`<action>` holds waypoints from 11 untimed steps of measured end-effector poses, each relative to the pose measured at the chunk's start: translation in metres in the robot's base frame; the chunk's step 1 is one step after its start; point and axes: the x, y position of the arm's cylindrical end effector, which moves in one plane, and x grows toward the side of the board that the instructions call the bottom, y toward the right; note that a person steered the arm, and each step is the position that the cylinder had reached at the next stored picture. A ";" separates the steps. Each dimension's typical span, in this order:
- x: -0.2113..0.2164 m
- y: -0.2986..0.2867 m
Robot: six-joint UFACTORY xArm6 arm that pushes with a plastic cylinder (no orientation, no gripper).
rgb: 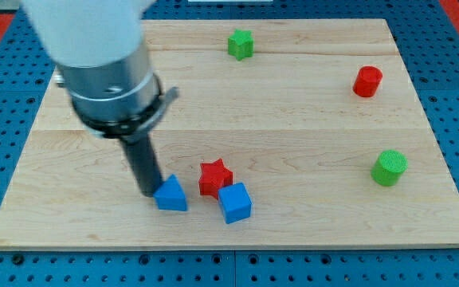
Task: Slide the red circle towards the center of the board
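The red circle (366,81) stands near the view's upper right edge of the wooden board (293,104). My tip (147,193) is at the view's lower left, touching or just left of the blue triangle (170,194). It is far from the red circle. A red star (214,177) and a blue cube (235,202) sit just right of the blue triangle.
A green star (241,44) sits near the view's top edge. A green circle (389,167) is at the right, below the red circle. The arm's grey body (106,64) covers the board's upper left. Blue pegboard surrounds the board.
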 end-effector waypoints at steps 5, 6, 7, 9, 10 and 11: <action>-0.100 0.289; -0.119 0.392; -0.145 0.404; -0.196 0.328; -0.199 0.267; -0.192 0.206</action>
